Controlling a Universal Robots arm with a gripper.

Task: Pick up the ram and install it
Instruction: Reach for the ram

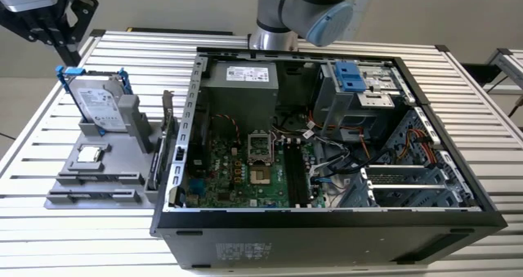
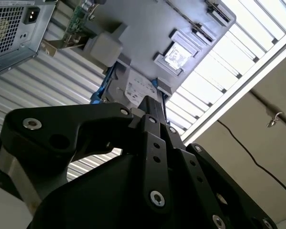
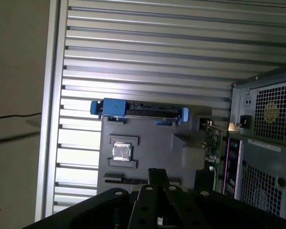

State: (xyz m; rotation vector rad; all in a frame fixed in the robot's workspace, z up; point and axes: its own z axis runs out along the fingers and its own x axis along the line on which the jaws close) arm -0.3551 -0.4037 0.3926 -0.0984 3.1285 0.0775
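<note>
Pincer (image 2: 150,104) clenched and empty, hanging above the tray (image 1: 121,162) on the tabletop (image 1: 82,240). Ram (image 1: 90,194) seems to sit edge-up in the tray's end slot, opposite the drive (image 1: 102,102). Reaching well likely needs jaws spread, squared across the stick mid-length, and a straight descent.

A robotics lab or test workshop: a slatted aluminium bench (image 1: 82,240) carries an opened computer tower (image 1: 327,166), with a grey parts tray (image 1: 98,179) at its nine o'clock in the exterior view and a robot arm (image 1: 307,10) at twelve
</note>
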